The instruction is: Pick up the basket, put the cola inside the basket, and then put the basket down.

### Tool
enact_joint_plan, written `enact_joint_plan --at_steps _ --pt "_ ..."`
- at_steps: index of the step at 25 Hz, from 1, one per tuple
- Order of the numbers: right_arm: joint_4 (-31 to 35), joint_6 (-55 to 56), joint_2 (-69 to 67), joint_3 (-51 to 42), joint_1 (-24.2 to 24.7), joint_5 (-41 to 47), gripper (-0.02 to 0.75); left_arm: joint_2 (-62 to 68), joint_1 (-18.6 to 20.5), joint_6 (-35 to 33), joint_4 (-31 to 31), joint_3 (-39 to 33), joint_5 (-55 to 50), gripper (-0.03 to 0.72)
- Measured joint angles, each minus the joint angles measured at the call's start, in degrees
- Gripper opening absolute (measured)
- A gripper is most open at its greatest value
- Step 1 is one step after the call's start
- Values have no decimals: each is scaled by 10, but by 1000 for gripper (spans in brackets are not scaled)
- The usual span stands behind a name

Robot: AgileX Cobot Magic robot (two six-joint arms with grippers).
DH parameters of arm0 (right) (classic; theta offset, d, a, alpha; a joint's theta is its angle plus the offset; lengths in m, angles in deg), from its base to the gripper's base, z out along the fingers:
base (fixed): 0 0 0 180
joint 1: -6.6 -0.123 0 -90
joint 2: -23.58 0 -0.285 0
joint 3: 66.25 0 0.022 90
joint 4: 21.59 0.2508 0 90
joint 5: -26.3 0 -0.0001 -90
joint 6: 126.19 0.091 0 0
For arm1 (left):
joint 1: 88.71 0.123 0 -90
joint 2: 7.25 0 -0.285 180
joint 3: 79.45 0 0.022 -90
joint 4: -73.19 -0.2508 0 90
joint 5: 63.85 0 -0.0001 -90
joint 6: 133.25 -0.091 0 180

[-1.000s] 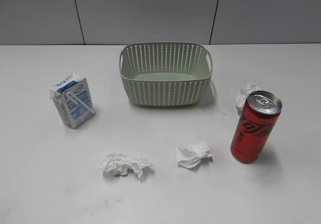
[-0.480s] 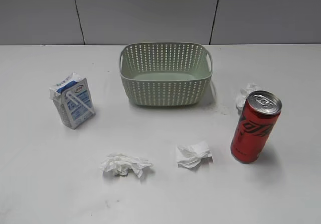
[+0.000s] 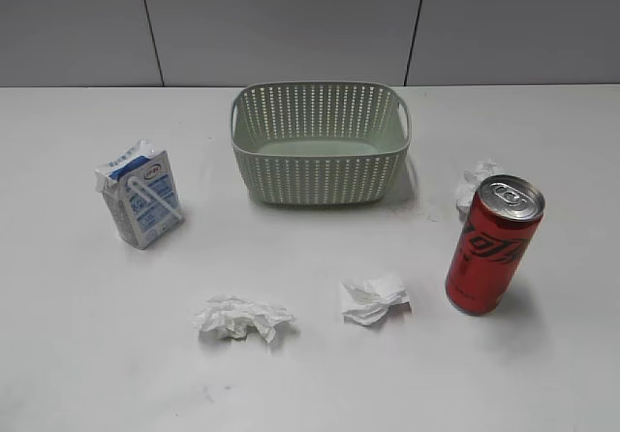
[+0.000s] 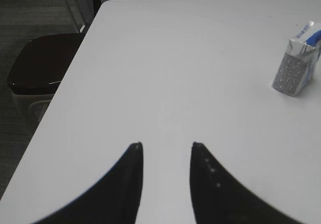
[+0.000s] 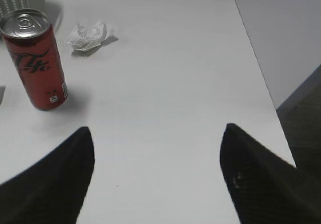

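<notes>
Sage-green plastic forms the basket (image 3: 321,143), which stands upright near the far edge of the white table (image 3: 77,335), roughly midway between the left and right edges, with nothing inside it. The cola (image 3: 493,245) stands upright toward the right edge, nearer the front than the basket and well apart from it; the right wrist view shows the same can (image 5: 34,59) with its silver top up. A crumpled tissue (image 3: 478,182) lies just behind the can, between it and the basket's right end. A blue-and-white milk carton (image 3: 140,194) stands toward the left edge, and two more crumpled tissues lie toward the front edge: one (image 3: 240,318) left of centre, one (image 3: 372,298) just left of the can. Compared with the exterior views from half a second and one second earlier, no object has changed position or orientation, and neither arm has entered the exterior view. The left gripper (image 4: 164,146) hangs over bare table near the left edge with its fingers set narrowly apart and holding nothing; the milk carton appears at the right margin of that view, and a dark bin (image 4: 35,66) stands on the floor beyond the table's left edge. The right gripper (image 5: 158,131) hangs over bare table near the right edge, fingers spread wide and holding nothing, with the can ahead to its left.
</notes>
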Motion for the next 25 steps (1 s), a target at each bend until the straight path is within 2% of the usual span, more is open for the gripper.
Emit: enact_joint_plan --at_steps 2,5,8,13,19,25 --pt "0 0 0 0 0 0 592 0 0 0 3 0 0 358" --pt "0 0 0 0 0 0 592 0 0 0 6 0 1 563" --pt "0 0 0 0 0 0 592 15 0 0 9 1 8 663" --pt "0 0 0 0 0 0 592 105 0 0 41 19 97 683" --pt "0 0 0 0 0 1 592 299 0 -3 100 56 192 642" --pt "0 0 0 0 0 1 592 503 0 -23 136 150 214 618"
